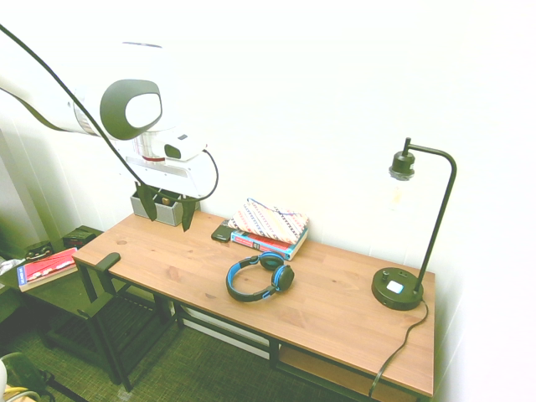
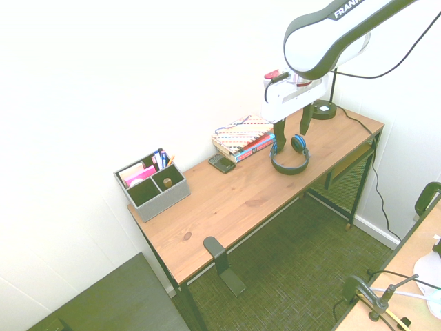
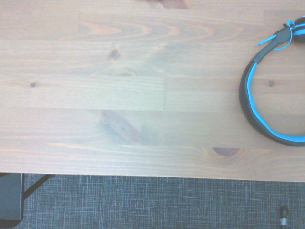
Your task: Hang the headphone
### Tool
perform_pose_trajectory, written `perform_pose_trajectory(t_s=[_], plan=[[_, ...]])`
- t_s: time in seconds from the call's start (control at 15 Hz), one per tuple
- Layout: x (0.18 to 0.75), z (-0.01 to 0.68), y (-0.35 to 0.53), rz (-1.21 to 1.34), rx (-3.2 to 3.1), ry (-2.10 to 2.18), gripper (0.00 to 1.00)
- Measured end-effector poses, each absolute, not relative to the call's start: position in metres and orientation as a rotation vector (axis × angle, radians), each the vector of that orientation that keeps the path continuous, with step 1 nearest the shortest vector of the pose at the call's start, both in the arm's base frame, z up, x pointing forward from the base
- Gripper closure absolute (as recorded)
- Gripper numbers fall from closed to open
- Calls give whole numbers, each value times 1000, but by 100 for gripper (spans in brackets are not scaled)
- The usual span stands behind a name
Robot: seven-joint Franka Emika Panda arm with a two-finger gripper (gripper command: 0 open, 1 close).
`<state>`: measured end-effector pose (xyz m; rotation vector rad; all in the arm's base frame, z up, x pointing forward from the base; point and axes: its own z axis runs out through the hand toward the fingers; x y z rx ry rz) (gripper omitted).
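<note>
While the gripper (image 1: 166, 208) is hovering above the desk (image 1: 159, 251) with its fingers spread apart and nothing between them, the headphone (image 1: 258, 277) is lying on the wooden top, its blue-and-black headband curving toward the front edge. Behind it, a patterned pouch (image 1: 269, 219) is resting on books (image 1: 270, 244), and a black lamp (image 1: 399, 288) is standing at the far end.

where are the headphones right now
In the first exterior view, the headphones lie on the desk, beside the stacked books, on their front-edge side.
</note>
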<state>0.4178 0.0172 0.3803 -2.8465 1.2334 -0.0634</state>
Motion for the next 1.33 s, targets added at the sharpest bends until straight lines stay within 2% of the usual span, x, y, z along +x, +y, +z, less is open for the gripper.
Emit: perform_pose_trajectory(t_s=[0.27, 0.73, 1.2, 1.27, 1.33], plan=[[430, 367, 4, -167, -2876, 1179, 0], [461, 235, -35, 21, -3064, 916, 0], [520, 194, -48, 13, -3093, 898, 0], [525, 189, -49, 17, -3093, 904, 100], [530, 184, -50, 21, -3092, 909, 100]])
